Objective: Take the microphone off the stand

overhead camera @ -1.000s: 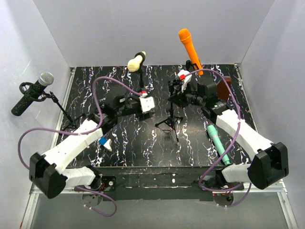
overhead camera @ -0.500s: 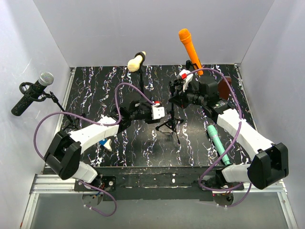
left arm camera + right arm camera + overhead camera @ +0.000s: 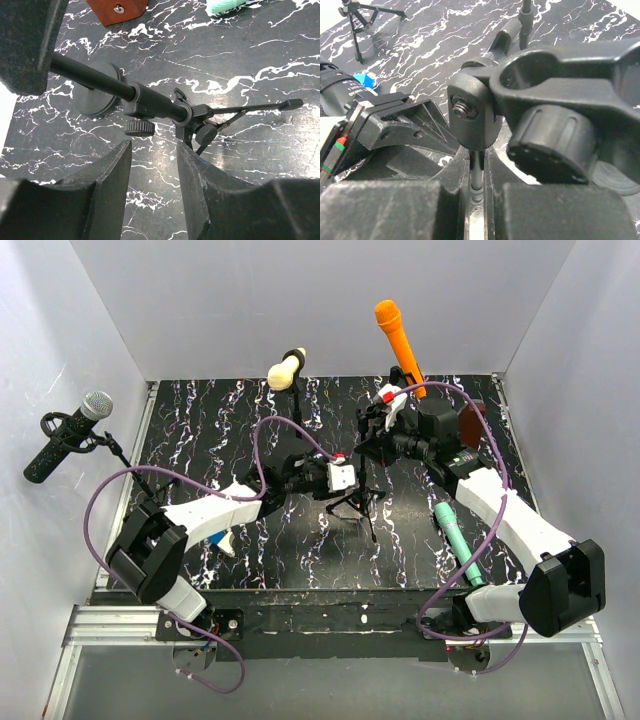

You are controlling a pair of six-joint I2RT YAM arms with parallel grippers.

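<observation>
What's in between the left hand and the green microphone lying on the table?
The tripod stand stands between the left hand and the green microphone. The top view shows it.

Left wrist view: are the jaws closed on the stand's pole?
No, the left gripper has its jaws apart with bare table showing between them, and the stand's pole crosses beyond their tips.

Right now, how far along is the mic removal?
Perhaps done: a teal mic lies flat, off any stand. In hand: the right gripper is shut on the tripod stand below its clip; the open left gripper faces its pole. Left: the orange mic, cream mic and grey mic look still mounted.
</observation>
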